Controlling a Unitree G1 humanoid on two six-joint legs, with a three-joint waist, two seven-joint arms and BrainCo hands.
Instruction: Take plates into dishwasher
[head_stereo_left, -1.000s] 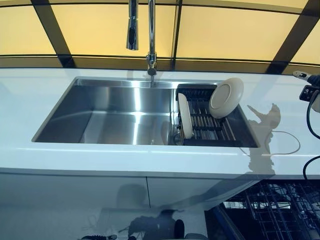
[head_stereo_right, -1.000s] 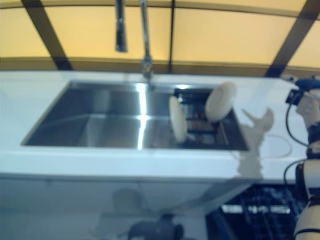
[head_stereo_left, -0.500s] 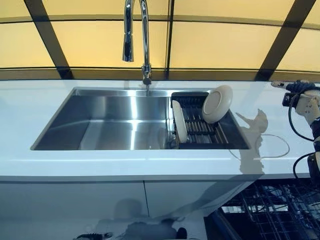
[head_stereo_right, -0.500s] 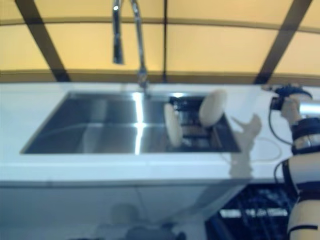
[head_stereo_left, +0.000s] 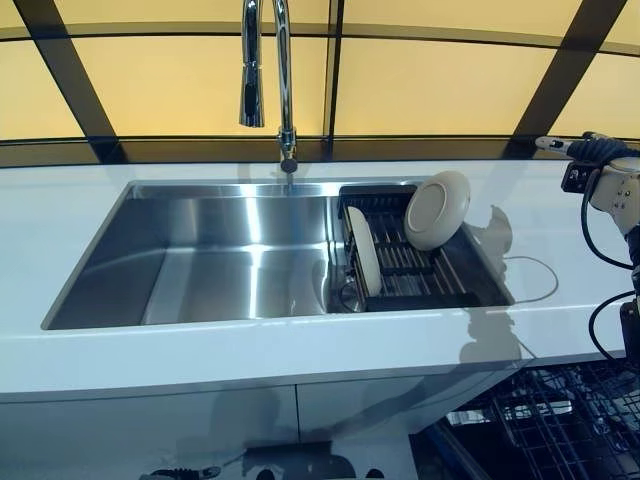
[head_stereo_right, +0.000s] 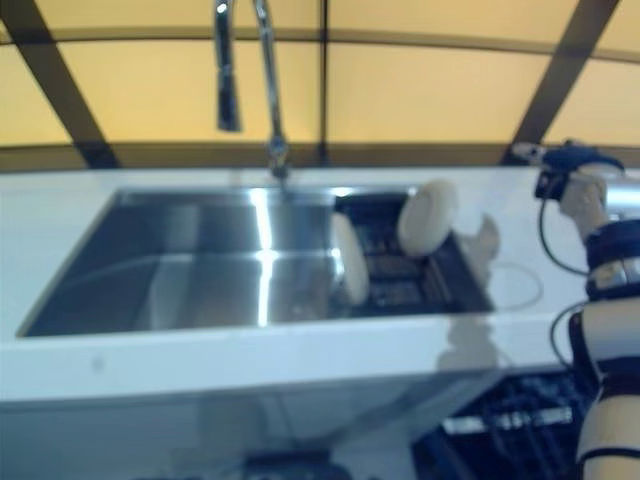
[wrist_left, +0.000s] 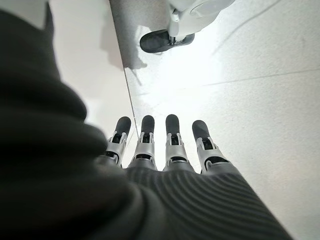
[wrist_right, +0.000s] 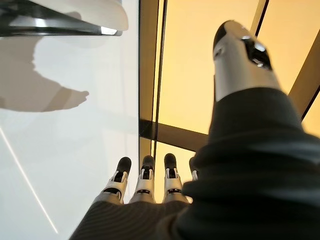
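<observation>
Two cream plates stand in a black dish rack at the right end of the sink. One plate stands on edge at the rack's left side. The other plate leans at its back right. My right hand is raised over the counter to the right of the rack, apart from the plates; in the right wrist view its fingers are straight and it holds nothing. My left hand shows in the left wrist view and at the bottom edge of the left eye view, fingers straight, empty, over the floor.
The steel sink basin lies in a white counter, with a tall faucet behind it. An open dishwasher with a dark wire rack is at the lower right, below the counter edge. A window with dark frames backs the counter.
The whole picture has shifted, so the camera has moved. My right hand stays raised at the right, slightly higher in the picture. The plates have not moved.
</observation>
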